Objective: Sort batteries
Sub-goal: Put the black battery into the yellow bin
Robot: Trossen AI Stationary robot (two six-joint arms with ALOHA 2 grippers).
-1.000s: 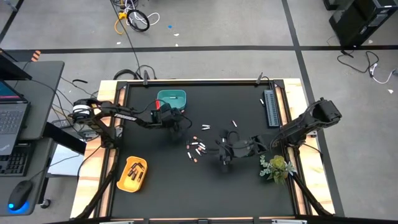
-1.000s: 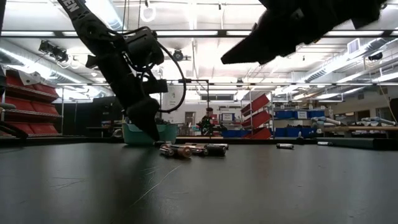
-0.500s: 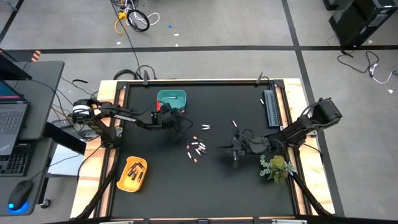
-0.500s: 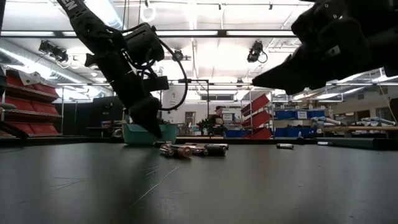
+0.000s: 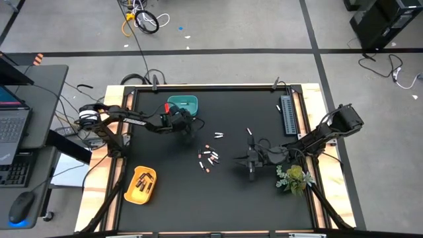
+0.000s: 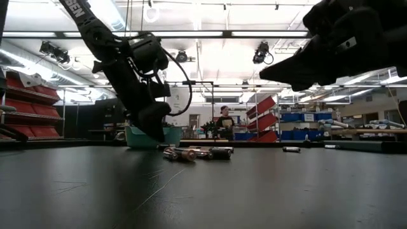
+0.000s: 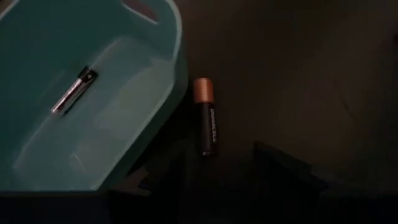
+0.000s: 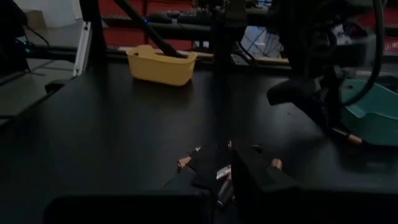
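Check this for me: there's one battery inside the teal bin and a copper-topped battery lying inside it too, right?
Not quite. The left wrist view shows one battery inside the teal bin, but the copper-topped battery lies outside it, on the black table beside the bin's wall.

A grey concrete floor (image 5: 218,30) crossed by dark tape lines surrounds the table, with loose cables (image 5: 142,20) lying at the far side. To the left stands a desk (image 5: 26,125) with a laptop, keyboard and mouse. Beyond the table, long ceiling lights (image 6: 210,33), red shelving (image 6: 25,105) and blue bins (image 6: 299,117) fill a workshop hall.
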